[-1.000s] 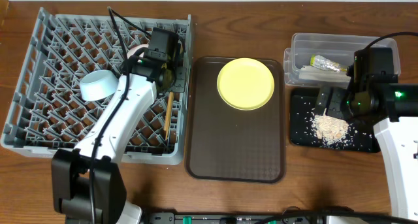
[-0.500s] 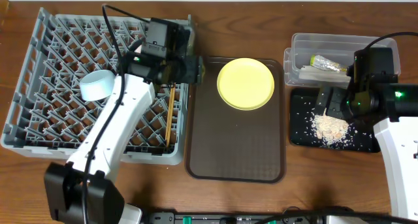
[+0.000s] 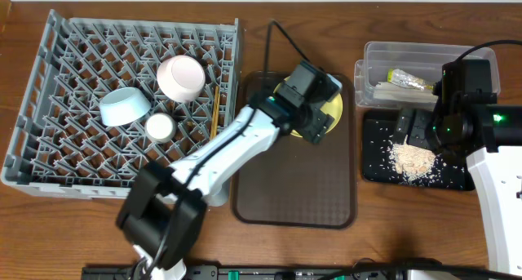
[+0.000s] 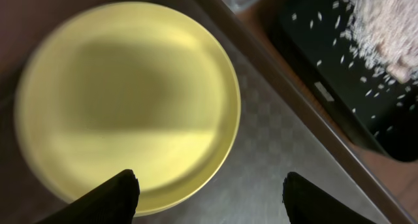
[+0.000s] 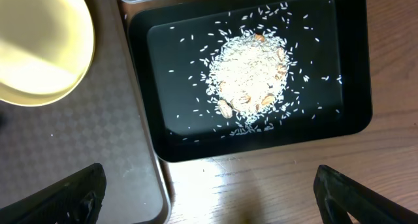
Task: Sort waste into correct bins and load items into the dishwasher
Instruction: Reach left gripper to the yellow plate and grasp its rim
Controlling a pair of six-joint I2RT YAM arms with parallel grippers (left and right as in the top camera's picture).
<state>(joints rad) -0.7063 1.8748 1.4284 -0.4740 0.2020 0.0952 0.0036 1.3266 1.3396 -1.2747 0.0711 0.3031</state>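
The yellow plate lies at the far end of the brown tray. My left gripper hovers over the plate's near rim, open and empty; it hides most of the plate from above. In the grey dishwasher rack sit the pink bowl, the blue bowl, the white cup and the chopsticks. My right gripper is open above the black tray, which holds the rice scraps. The clear tub holds the green-yellow wrapper and white paper.
The rack, brown tray and two bins stand side by side on the wooden table. Loose rice grains are scattered across the black tray. The brown tray's raised edge runs close beside the black tray.
My left arm swung right from the rack to above the yellow plate and its jaws opened. The chopsticks stayed in the rack. The right arm has not moved.
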